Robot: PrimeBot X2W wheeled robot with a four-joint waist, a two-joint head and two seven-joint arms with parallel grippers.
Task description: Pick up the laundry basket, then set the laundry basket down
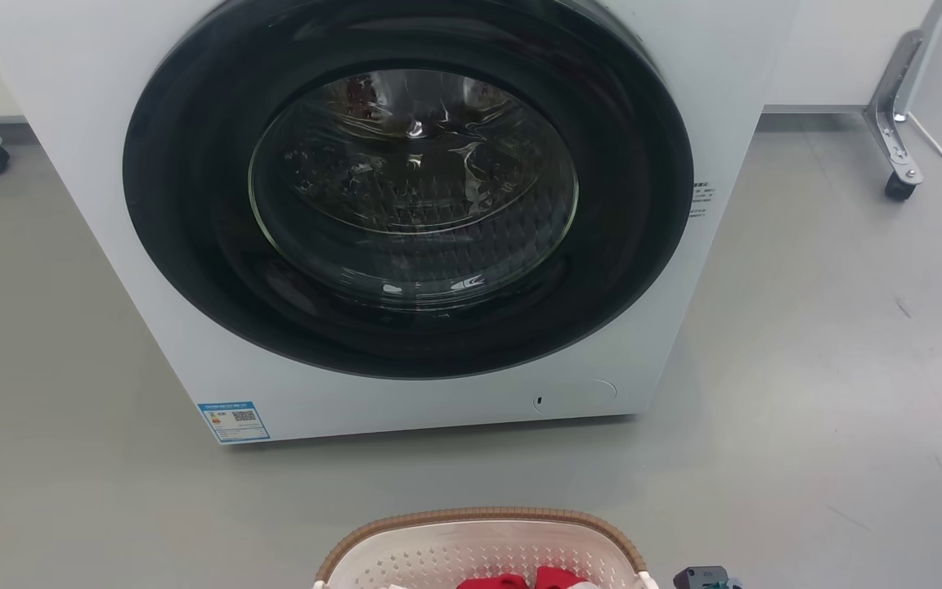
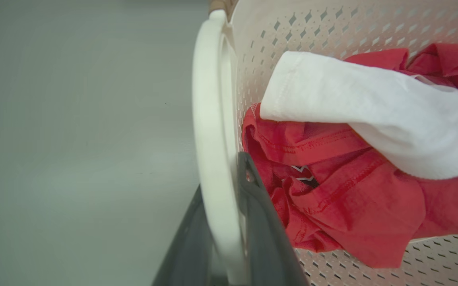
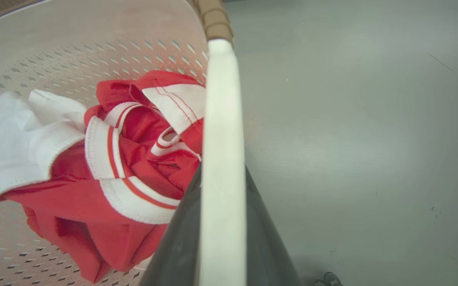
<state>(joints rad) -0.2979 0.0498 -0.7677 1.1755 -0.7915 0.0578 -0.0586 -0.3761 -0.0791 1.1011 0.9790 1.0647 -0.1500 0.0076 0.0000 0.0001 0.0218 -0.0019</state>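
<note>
Left jaws are pinching the laundry basket's left handle, right jaws its right handle, the basket spanning crosswise between them.

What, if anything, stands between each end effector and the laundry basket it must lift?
Nothing visible does. The left end effector straddles one white handle of the laundry basket, and the right end effector straddles the other handle. The red and white clothes lie inside.
</note>
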